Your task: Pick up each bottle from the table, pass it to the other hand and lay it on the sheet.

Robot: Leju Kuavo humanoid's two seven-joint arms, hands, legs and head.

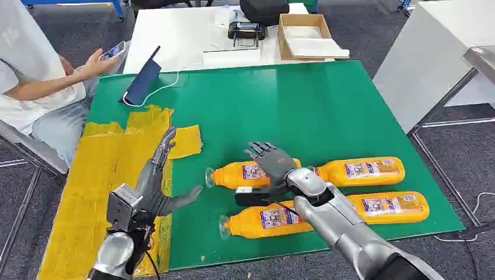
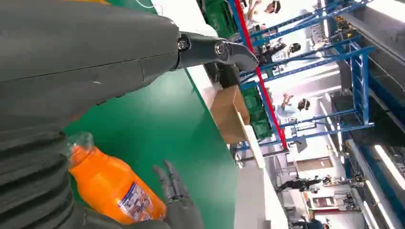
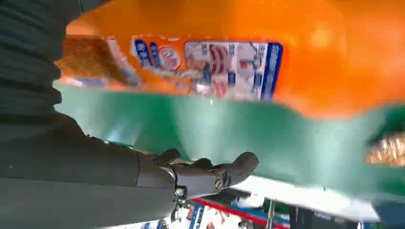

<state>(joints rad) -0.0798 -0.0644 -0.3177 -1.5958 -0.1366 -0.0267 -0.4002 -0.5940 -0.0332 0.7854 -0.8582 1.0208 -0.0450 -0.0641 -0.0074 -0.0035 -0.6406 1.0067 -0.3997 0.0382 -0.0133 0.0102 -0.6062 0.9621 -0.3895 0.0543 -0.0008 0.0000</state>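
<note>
Four orange bottles lie on their sides on the green table (image 1: 303,105): one at the near left (image 1: 262,220), one at the near right (image 1: 388,208), one behind on the left (image 1: 242,174) and one behind on the right (image 1: 362,171). My right hand (image 1: 273,162) hovers open over the back left bottle (image 3: 239,52), fingers (image 3: 210,174) stretched out and nothing in its grasp. My left hand (image 1: 153,181) is open, fingers spread, at the edge of the yellow sheet (image 1: 111,169), left of the bottles. From the left wrist, the bottle's cap end (image 2: 110,186) lies beyond the left hand (image 2: 95,62).
A person (image 1: 35,76) sits at the far left holding a phone. A dark blue tablet (image 1: 143,79) stands at the table's back left corner. Behind are a white table with a cardboard box (image 1: 303,35) and a black device (image 1: 248,29). Another white table (image 1: 432,52) stands to the right.
</note>
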